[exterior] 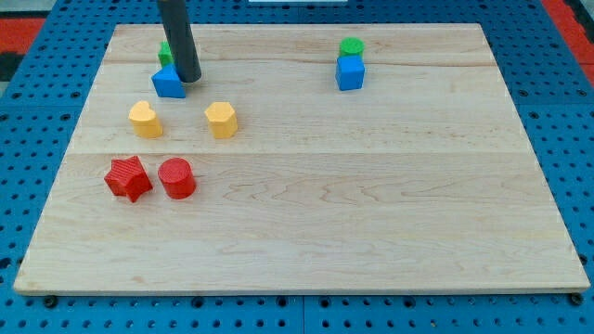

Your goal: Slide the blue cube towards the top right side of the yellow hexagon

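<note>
The blue cube [350,72] sits near the view's top right, touching a green cylinder [351,45] just above it. The yellow hexagon [221,120] lies at the left middle of the wooden board [325,213], far to the cube's left and a little lower. My tip [189,79] is at the view's top left, against the right side of a blue triangular block [167,83]. It is above and to the left of the hexagon and far from the blue cube.
A green block [163,51] is partly hidden behind the rod at the top left. A yellow heart [144,119] lies left of the hexagon. A red star [127,178] and a red cylinder [176,178] sit below them.
</note>
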Tool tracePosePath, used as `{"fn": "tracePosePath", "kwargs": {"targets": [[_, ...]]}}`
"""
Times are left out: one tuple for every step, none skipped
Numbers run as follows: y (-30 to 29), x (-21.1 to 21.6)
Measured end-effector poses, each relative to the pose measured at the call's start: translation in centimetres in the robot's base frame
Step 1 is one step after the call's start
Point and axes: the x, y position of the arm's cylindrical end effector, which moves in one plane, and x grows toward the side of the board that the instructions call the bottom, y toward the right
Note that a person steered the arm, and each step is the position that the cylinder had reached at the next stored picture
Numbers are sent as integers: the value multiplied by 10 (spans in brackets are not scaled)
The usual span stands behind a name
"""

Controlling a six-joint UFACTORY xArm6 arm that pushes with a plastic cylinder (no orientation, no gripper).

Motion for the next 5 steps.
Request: {"fn": "tracePosePath", "kwargs": {"targets": [[-2, 9], [0, 21], [63, 21], [143, 45], [221, 54]]}}
